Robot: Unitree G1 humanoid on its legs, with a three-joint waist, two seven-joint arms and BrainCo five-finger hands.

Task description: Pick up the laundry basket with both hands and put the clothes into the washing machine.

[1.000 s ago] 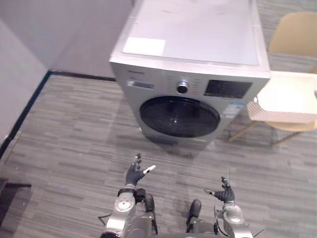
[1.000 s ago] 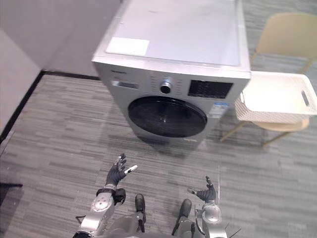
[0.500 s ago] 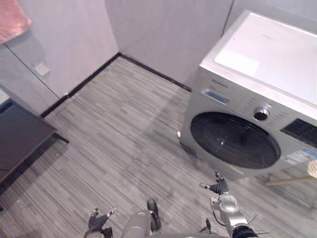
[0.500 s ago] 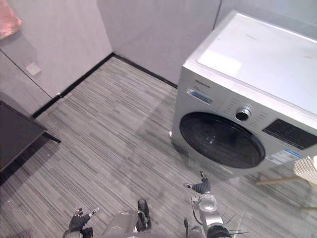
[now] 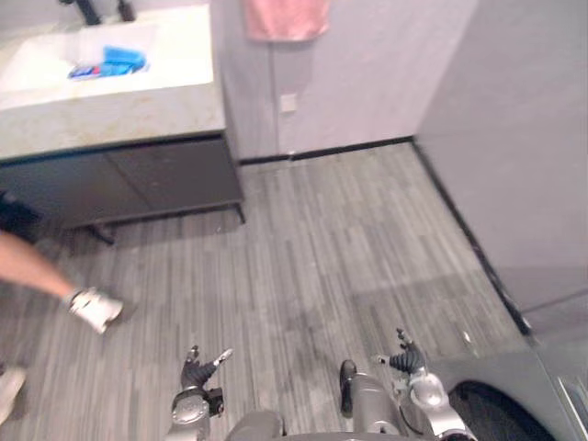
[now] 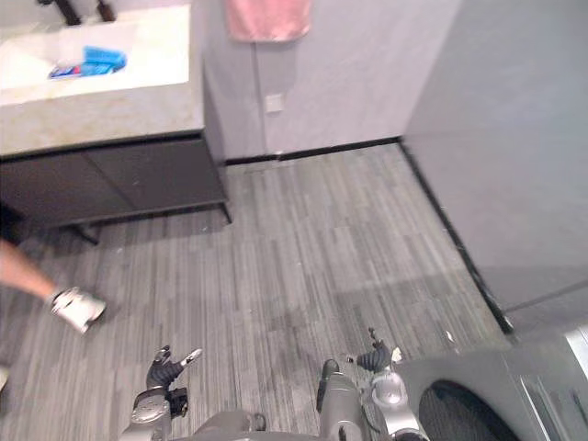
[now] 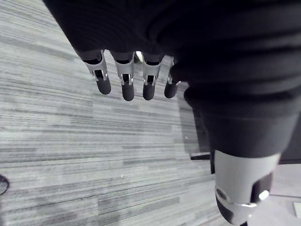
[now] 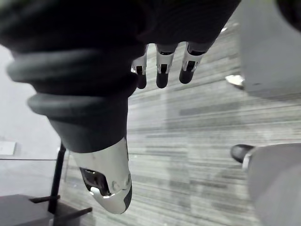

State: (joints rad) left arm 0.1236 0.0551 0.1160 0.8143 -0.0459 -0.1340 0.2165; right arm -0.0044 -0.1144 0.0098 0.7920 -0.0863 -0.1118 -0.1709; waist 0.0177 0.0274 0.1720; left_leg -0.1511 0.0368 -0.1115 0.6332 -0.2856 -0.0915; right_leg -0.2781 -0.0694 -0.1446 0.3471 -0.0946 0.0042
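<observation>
Item 1: L hand (image 5: 196,367), dark ribbed cover w/ silver dark-tipped fingers, is hovering at bottom of frame, left of centre, over the grey striped plank floor (image 5: 322,239). In its wrist view the fingers (image 7: 127,82) are hanging straight in a row, thumb standing apart, gripping nothing: released. Item 2: R hand (image 5: 405,359) is hovering at bottom of frame, right of centre, just beside the silver-grey front-loading washing machine (image 5: 514,377). Its fingers (image 8: 162,70) are likewise reaching out straight over the floor, thumb apart, gripping nothing: released. Item 3: the washing machine is sitting in the lower right corner, cut off by the frame edge, its dark round door partly showing. Item 4: a pale stone-look vanity countertop (image 5: 119,106) is filling the upper left over a dark cabinet (image 5: 138,184) w/ a small blue object (image 5: 110,62) lying on top. Item 5: a pink towel (image 5: 287,18) is hanging on the grey wall at top centre, w/ a white wall socket (image 5: 288,102) below it. Item 6: a person's bare leg (image 5: 37,266) is coming in from the left edge, its white shoe (image 5: 95,308) touching the floor, well apart from both hands.
</observation>
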